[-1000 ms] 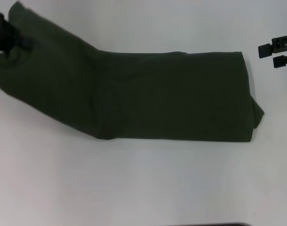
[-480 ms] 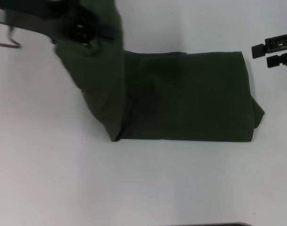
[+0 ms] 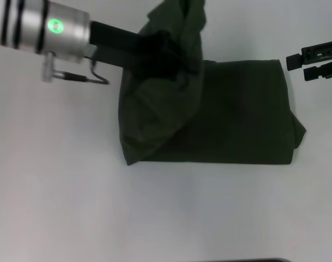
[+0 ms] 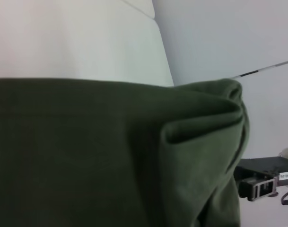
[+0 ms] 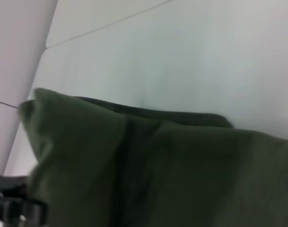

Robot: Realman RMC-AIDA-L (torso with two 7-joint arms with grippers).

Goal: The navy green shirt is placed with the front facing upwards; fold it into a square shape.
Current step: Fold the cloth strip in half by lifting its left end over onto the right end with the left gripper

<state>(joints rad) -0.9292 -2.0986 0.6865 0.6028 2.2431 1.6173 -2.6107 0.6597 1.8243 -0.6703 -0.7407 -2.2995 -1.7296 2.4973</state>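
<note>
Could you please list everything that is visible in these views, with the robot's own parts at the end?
Dark olive-green cotton shirt: one, dark green, partly folded on the middle of the table, its left end lifted and carried over the flat part.
White table surface: one, white, under and around the shirt.
Left pincer: one, black on a silver wrist with a green light, over the shirt's left part, clamped on the raised cloth.
Right pincer: one, black, at the right edge of the head view, clear of the shirt, its fingers wide apart and holding nothing.
</note>
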